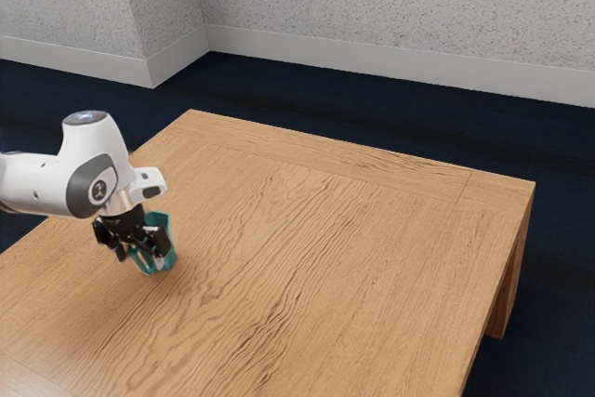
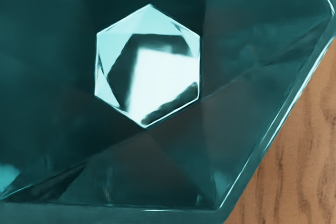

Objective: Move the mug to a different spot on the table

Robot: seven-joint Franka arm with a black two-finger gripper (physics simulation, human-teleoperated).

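A teal faceted mug (image 1: 159, 241) is near the exterior view's left side of the wooden table (image 1: 335, 248), tilted slightly. My black gripper (image 1: 139, 244) comes down from above onto its rim, with its fingers closed on the wall on the side nearest the arm. In the wrist view I look straight down into the mug (image 2: 68, 35), and its pale hexagonal bottom (image 2: 147, 72) is right under my hand. I cannot tell whether the mug's base touches the table or hangs just above it.
Bare wood stretches from the mug toward the exterior view's right and far side. The table's left edge (image 1: 56, 234) lies close behind my hand. A strip of tabletop (image 2: 310, 171) shows beside the mug's rim. Dark blue floor surrounds the table.
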